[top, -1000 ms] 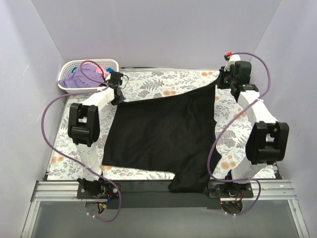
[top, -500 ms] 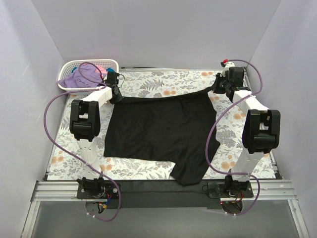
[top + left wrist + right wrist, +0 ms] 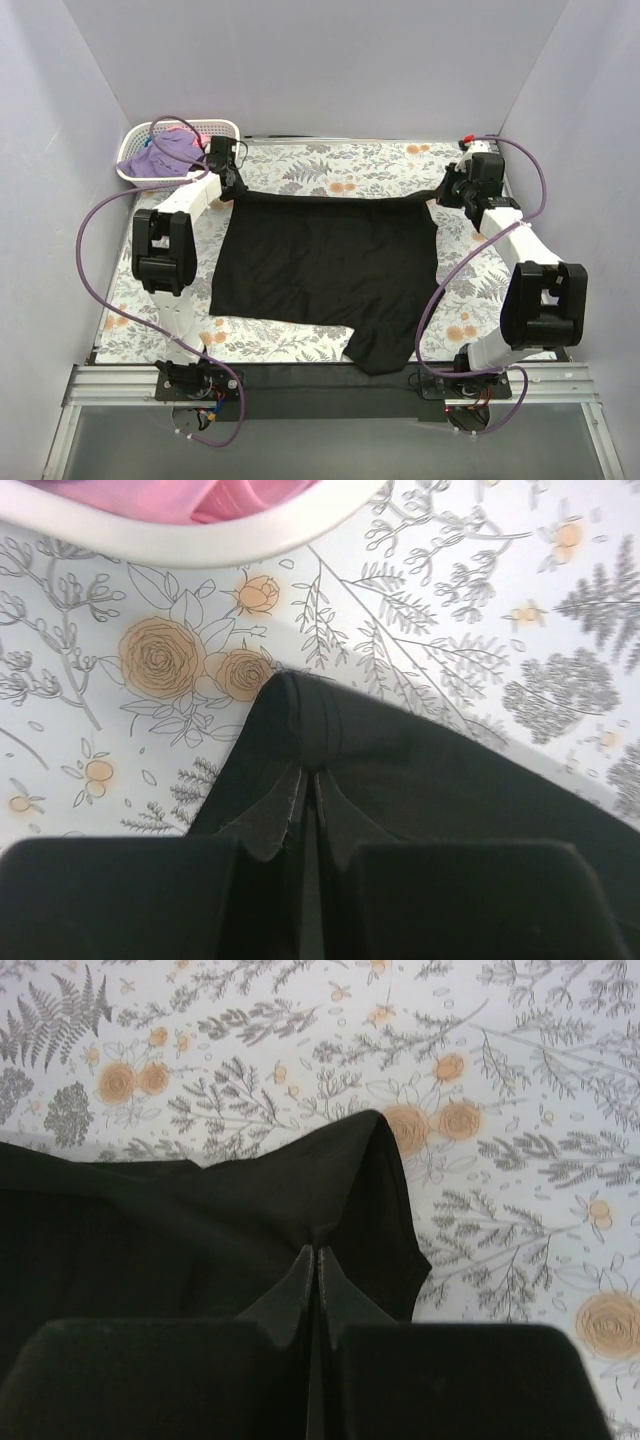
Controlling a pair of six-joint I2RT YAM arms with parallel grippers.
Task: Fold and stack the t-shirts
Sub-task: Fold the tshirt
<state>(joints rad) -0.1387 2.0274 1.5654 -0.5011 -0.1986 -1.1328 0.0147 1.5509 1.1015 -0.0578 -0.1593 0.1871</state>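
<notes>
A black t-shirt lies spread across the floral table, one part trailing over the near edge. Its far edge is pulled taut between the two grippers. My left gripper is shut on the far left corner of the black t-shirt; the cloth bunches at the tips of my left gripper. My right gripper is shut on the far right corner of the black t-shirt, with the tips of my right gripper pinching a fold. More t-shirts, a lavender one and a pink one, lie in the basket.
The white lattice basket stands at the far left corner, just beyond the left gripper; its rim shows in the left wrist view. Purple cables loop beside both arms. White walls enclose the floral table on three sides.
The right gripper has lowered its held corner towards the table and drawn the far edge out straight. The shirt now lies flatter and squarer, and the right arm has swung outward.
</notes>
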